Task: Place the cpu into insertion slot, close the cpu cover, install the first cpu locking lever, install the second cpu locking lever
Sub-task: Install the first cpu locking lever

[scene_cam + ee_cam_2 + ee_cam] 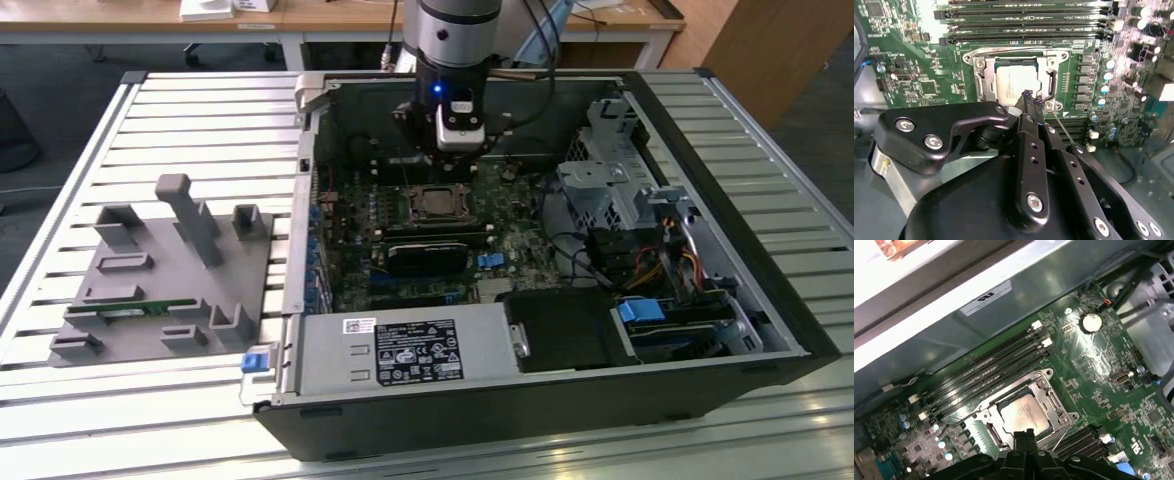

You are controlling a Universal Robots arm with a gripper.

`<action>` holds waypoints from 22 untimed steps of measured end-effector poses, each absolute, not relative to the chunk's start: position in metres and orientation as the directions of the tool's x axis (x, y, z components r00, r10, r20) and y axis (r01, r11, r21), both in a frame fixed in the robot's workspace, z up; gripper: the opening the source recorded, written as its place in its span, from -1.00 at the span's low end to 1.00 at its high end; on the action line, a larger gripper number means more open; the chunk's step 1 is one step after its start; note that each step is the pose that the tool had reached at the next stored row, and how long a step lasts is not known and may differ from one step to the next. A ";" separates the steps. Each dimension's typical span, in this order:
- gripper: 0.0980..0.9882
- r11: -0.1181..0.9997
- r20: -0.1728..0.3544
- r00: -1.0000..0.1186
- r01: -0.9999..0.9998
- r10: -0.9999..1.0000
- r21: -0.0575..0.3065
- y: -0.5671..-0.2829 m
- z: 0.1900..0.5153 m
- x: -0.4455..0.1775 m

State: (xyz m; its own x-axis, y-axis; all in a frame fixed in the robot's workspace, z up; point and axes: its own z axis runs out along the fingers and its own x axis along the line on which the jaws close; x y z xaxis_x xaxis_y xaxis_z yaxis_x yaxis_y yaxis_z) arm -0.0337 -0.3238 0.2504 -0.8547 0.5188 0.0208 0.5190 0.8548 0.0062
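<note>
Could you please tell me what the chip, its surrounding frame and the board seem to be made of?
Small square silver-grey cpu: metal top, matte, softly reflecting light. Thin silvery cpu cover frame: likely stamped steel, bright glints. Green circuit board: probably lacquered laminate, glossy green.

1. Finding the cpu lying in the insertion slot, the cpu cover framing it.
2. Placing memory slots between that slot and the motherboard's edge along the case wall.
3. Seeing the gripper hanging over the cover's opposite edge.
4. Locating the case toward the table's edge at the exterior view's right, a fixture block toward the opposite edge.
</note>
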 end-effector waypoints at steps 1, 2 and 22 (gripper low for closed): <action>-0.98 0.861 0.021 -0.861 0.508 0.508 0.006 -0.324 0.250 -0.034; -0.98 0.867 0.021 -0.867 0.497 0.497 0.006 -0.324 0.250 -0.034; -0.98 0.970 0.028 -0.971 0.240 0.239 0.047 -0.324 0.250 -0.034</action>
State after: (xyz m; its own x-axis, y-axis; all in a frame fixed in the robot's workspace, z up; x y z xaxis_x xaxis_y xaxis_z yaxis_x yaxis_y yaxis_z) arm -0.0337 -0.3237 0.2503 -0.9706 0.2391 0.0279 0.2402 0.9696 0.0474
